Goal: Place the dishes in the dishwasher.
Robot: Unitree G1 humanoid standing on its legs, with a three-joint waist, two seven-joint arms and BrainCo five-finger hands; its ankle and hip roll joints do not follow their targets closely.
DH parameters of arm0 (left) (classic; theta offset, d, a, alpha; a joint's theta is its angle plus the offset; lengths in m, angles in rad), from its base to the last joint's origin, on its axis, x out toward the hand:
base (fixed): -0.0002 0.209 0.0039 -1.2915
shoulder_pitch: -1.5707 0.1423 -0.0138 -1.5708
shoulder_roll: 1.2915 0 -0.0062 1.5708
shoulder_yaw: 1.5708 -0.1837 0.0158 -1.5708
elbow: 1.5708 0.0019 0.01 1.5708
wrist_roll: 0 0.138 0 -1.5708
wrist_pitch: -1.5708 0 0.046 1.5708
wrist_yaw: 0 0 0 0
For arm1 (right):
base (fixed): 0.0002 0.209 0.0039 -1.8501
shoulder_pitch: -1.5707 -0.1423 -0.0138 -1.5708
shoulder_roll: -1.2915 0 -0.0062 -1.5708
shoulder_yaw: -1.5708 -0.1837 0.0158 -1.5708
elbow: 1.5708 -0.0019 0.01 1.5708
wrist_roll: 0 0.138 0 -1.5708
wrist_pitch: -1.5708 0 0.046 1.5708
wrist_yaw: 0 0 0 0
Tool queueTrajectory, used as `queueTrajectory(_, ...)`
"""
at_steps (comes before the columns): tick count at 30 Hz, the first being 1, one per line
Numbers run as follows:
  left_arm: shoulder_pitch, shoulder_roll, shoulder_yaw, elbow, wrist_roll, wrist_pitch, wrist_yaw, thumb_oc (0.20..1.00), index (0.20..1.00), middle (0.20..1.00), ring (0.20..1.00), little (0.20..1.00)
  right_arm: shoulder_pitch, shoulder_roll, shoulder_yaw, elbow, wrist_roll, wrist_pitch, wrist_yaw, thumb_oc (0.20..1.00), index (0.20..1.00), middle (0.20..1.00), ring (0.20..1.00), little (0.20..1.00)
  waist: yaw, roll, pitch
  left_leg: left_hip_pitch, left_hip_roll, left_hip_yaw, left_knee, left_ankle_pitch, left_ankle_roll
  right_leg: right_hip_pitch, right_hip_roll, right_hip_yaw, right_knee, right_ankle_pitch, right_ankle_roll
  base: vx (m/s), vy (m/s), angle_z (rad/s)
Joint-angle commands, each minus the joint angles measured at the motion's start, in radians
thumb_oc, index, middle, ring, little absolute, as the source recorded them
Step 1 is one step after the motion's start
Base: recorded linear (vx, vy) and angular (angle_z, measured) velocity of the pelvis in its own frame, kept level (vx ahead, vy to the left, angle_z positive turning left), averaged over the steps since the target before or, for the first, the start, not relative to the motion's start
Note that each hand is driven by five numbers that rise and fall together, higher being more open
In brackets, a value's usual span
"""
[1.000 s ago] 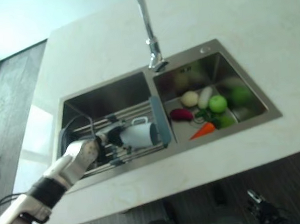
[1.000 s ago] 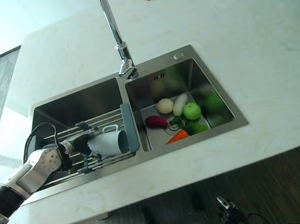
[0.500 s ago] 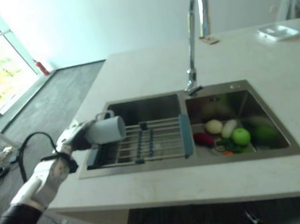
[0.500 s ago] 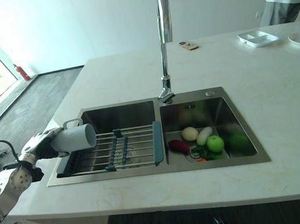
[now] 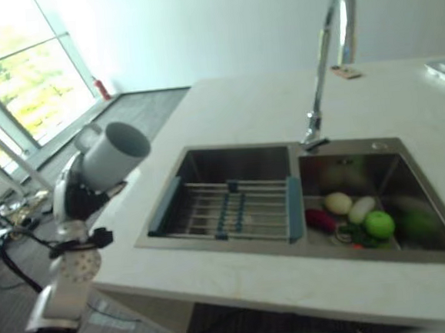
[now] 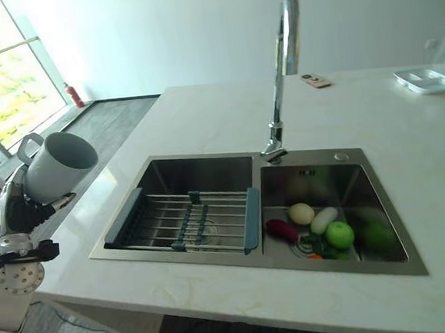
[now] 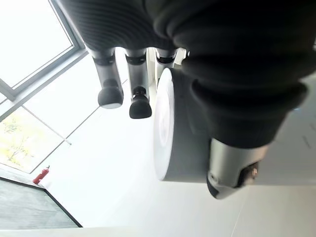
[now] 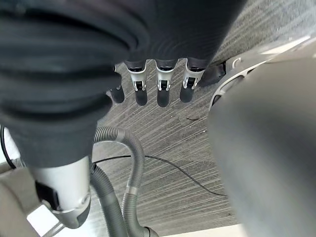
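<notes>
Left hand (image 5: 74, 195): I am gripping the white mug (image 5: 113, 153), raised beside the counter (image 6: 203, 110) | Right hand (image 8: 158, 79): fingers hanging straight, holding nothing

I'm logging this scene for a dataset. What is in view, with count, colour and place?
Mug: one, white, held up off the counter's left end.
Counter: one, pale cream, around the sink.
Sink: one, steel, two basins.
Rack: one, metal bars with blue-grey ends, across the left basin.
Tap: one, silver, behind the divider.
Vegetables and fruit: several, green, white, purple, orange, in the right basin.
Tray: one, white, far right of the counter.
Small flat item: one, brownish, behind the tap.
Fire extinguisher: one, red, by the far wall.
Left hand: curled round the mug.
Right hand: fingers straight, above grey floor.
</notes>
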Motion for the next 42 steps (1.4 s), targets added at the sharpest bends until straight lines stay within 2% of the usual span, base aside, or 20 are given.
queueTrajectory(1,-0.091,0.063,0.114,-0.053,-0.103,-0.100,0.041,0.200,0.200,0.200,0.200,0.200,-0.077,0.020,0.006,0.011,-0.014,-0.024,0.001,1.000,1.000,1.000,1.000,1.000,0.008,-0.025,0.047,0.008,0.005,-0.049,0.007,-0.012,0.001,0.007,-0.010,0.023,0.008,0.006,-0.011,-0.08,-0.134,0.26)
queueTrajectory(7,-0.037,-0.009,0.169,-0.086,-0.172,-0.160,0.062,0.200,0.200,0.200,0.200,0.200,-0.107,0.011,0.033,0.035,-0.061,-0.021,0.018,1.000,1.000,1.000,1.000,1.000,0.047,-0.017,0.057,-0.012,0.029,-0.068,0.016,0.028,-0.036,0.010,0.027,-0.003,0.006,-0.007,-0.043,-0.09,-0.141,0.21)
queueTrajectory(11,-0.045,-0.058,0.166,-0.092,-0.219,-0.214,0.040,0.200,0.200,0.200,0.200,0.200,-0.118,-0.009,0.018,0.014,-0.048,-0.027,-0.001,1.000,1.000,1.000,1.000,1.000,0.068,0.000,0.090,-0.113,0.071,-0.063,0.007,0.118,-0.096,0.009,0.034,-0.072,0.006,-0.010,-0.038,-0.31,-0.054,0.75)
queueTrajectory(12,-0.068,-0.077,0.153,-0.061,-0.237,-0.253,0.016,0.200,0.200,0.200,0.200,0.200,-0.117,-0.017,-0.006,0.013,-0.005,-0.029,-0.002,1.000,1.000,1.000,1.000,1.000,0.042,-0.005,0.099,-0.099,0.057,0.015,0.042,0.102,-0.084,0.000,0.021,-0.114,0.007,0.005,-0.038,-0.42,0.080,1.72)
queueTrajectory(13,-0.079,-0.083,0.142,-0.054,-0.229,-0.261,0.017,0.200,0.200,0.200,0.200,0.200,-0.115,-0.018,-0.014,0.014,0.006,-0.028,-0.003,1.000,1.000,1.000,1.000,1.000,0.030,-0.010,0.100,-0.094,0.050,0.050,0.068,0.086,-0.075,-0.005,0.014,-0.126,0.009,0.011,-0.039,-0.45,0.142,1.34)
queueTrajectory(14,-0.107,-0.098,0.111,-0.044,-0.209,-0.274,0.031,0.200,0.200,0.200,0.200,0.200,-0.108,-0.018,-0.036,0.017,0.011,-0.029,-0.004,1.000,1.000,1.000,1.000,1.000,0.000,-0.025,0.103,-0.081,0.035,0.129,0.145,0.036,-0.051,-0.014,-0.003,-0.154,0.015,0.023,-0.041,-0.18,0.101,0.67)
queueTrajectory(16,-0.129,-0.111,0.085,-0.046,-0.197,-0.279,0.048,0.200,0.200,0.200,0.200,0.200,-0.096,-0.018,-0.055,0.026,0.011,-0.033,-0.002,1.000,1.000,1.000,1.000,1.000,-0.026,-0.030,0.098,-0.046,0.033,0.169,0.218,-0.016,-0.046,-0.011,-0.003,-0.159,0.016,0.015,-0.041,-0.18,0.148,1.63)
queueTrajectory(19,-0.154,-0.128,0.058,-0.055,-0.213,-0.274,0.053,0.200,0.200,0.200,0.200,0.200,-0.078,-0.024,-0.090,0.039,0.012,-0.031,0.007,1.000,1.000,1.000,1.000,1.000,-0.061,-0.028,0.088,-0.012,0.068,0.237,0.338,-0.005,-0.066,-0.025,-0.006,-0.196,0.015,0.028,-0.055,-0.23,0.301,1.18)
queueTrajectory(20,-0.170,-0.128,0.044,-0.056,-0.207,-0.260,0.065,0.200,0.200,0.200,0.200,0.200,-0.070,-0.030,-0.100,0.043,-0.011,-0.033,0.012,1.000,1.000,1.000,1.000,1.000,-0.074,-0.020,0.077,0.013,0.059,0.246,0.279,-0.023,-0.056,-0.037,-0.018,-0.207,0.017,0.046,-0.040,-0.30,0.747,1.51)
queueTrajectory(21,-0.167,-0.124,0.038,-0.067,-0.203,-0.254,0.062,0.200,0.200,0.200,0.200,0.200,-0.074,-0.026,-0.110,0.039,-0.037,-0.026,0.004,1.000,1.000,1.000,1.000,1.000,-0.078,-0.019,0.069,0.063,0.010,0.254,0.175,-0.091,-0.019,-0.055,-0.048,-0.207,0.027,0.076,-0.005,-0.25,0.705,1.35)
queueTrajectory(23,-0.164,-0.120,0.042,-0.079,-0.201,-0.246,0.051,0.200,0.200,0.200,0.200,0.200,-0.076,-0.016,-0.110,0.031,-0.045,-0.023,-0.004,1.000,1.000,1.000,1.000,1.000,-0.070,-0.022,0.068,0.070,-0.016,0.244,0.150,-0.118,0.000,-0.060,-0.066,-0.210,0.031,0.093,0.015,-0.16,0.501,0.92)
queueTrajectory(24,-0.153,-0.108,0.058,-0.109,-0.202,-0.235,0.033,0.200,0.200,0.200,0.200,0.200,-0.083,0.004,-0.102,0.005,-0.051,-0.017,-0.018,1.000,1.000,1.000,1.000,1.000,-0.045,-0.026,0.075,0.080,-0.058,0.212,0.125,-0.151,0.028,-0.079,-0.113,-0.225,0.050,0.133,0.045,-0.15,0.476,0.97)
queueTrajectory(28,-0.119,-0.088,0.089,-0.161,-0.224,-0.215,0.009,0.200,0.200,0.200,0.200,0.200,-0.094,0.032,-0.087,-0.029,-0.056,-0.021,-0.034,1.000,1.000,1.000,1.000,1.000,0.002,-0.028,0.091,0.077,-0.087,0.183,0.103,-0.154,0.055,-0.090,-0.173,-0.266,0.098,0.172,0.065,-0.16,0.337,0.59)
queueTrajectory(31,-0.114,-0.081,0.075,-0.164,-0.223,-0.211,0.011,0.200,0.200,0.200,0.200,0.200,-0.101,0.035,-0.076,-0.047,-0.068,-0.019,-0.030,1.000,1.000,1.000,1.000,1.000,0.005,-0.027,0.096,0.071,-0.100,0.143,0.083,-0.144,0.074,-0.117,-0.189,-0.219,0.155,0.168,0.064,-0.12,0.226,0.77)
queueTrajectory(33,-0.135,-0.073,0.041,-0.140,-0.233,-0.218,0.011,0.200,0.200,0.200,0.200,0.200,-0.107,0.033,-0.069,-0.041,-0.069,-0.023,-0.012,1.000,1.000,1.000,1.000,1.000,-0.013,-0.033,0.097,0.049,-0.114,0.104,0.071,-0.117,0.095,-0.152,-0.177,-0.131,0.186,0.168,0.046,-0.13,0.103,1.43)
queueTrajectory(34,-0.169,-0.074,-0.008,-0.120,-0.226,-0.224,0.008,0.200,0.200,0.200,0.200,0.200,-0.110,0.024,-0.060,-0.028,-0.043,-0.028,0.004,1.000,1.000,1.000,1.000,1.000,-0.038,-0.037,0.082,0.028,-0.126,0.021,0.049,-0.096,0.109,-0.171,-0.098,-0.005,0.175,0.104,0.028,-0.09,0.024,2.07)
queueTrajectory(35,-0.189,-0.084,-0.030,-0.112,-0.223,-0.224,-0.007,0.200,0.200,0.200,0.200,0.200,-0.110,0.017,-0.054,-0.020,-0.021,-0.025,0.010,1.000,1.000,1.000,1.000,1.000,-0.049,-0.042,0.074,0.018,-0.134,-0.026,0.043,-0.084,0.114,-0.163,-0.043,0.064,0.163,0.058,0.013,0.01,-0.009,2.12)
queueTrajectory(38,-0.217,-0.108,-0.065,-0.101,-0.218,-0.209,-0.031,0.200,0.200,0.200,0.200,0.200,-0.109,0.010,-0.045,-0.012,0.001,-0.015,0.013,1.000,1.000,1.000,1.000,1.000,-0.065,-0.053,0.060,-0.008,-0.155,-0.112,0.048,-0.060,0.127,-0.150,0.025,0.186,0.186,0.019,-0.018,0.01,-0.030,1.64)
queueTrajectory(40,-0.223,-0.117,-0.081,-0.092,-0.222,-0.212,-0.049,0.200,0.200,0.200,0.200,0.200,-0.106,0.009,-0.032,-0.010,0.020,-0.015,0.008,1.000,1.000,1.000,1.000,1.000,-0.067,-0.060,0.058,-0.017,-0.165,-0.151,0.052,-0.054,0.131,-0.143,0.053,0.220,0.192,0.005,-0.037,0.00,-0.082,1.24)
queueTrajectory(42,-0.217,-0.116,-0.078,-0.098,-0.221,-0.199,-0.055,0.200,0.200,0.200,0.200,0.200,-0.113,0.002,-0.015,-0.015,0.001,-0.012,-0.001,1.000,1.000,1.000,1.000,1.000,-0.059,-0.064,0.056,-0.019,-0.164,-0.171,0.053,-0.049,0.123,-0.115,0.065,0.213,0.162,-0.014,-0.054,-0.01,-0.146,0.81)
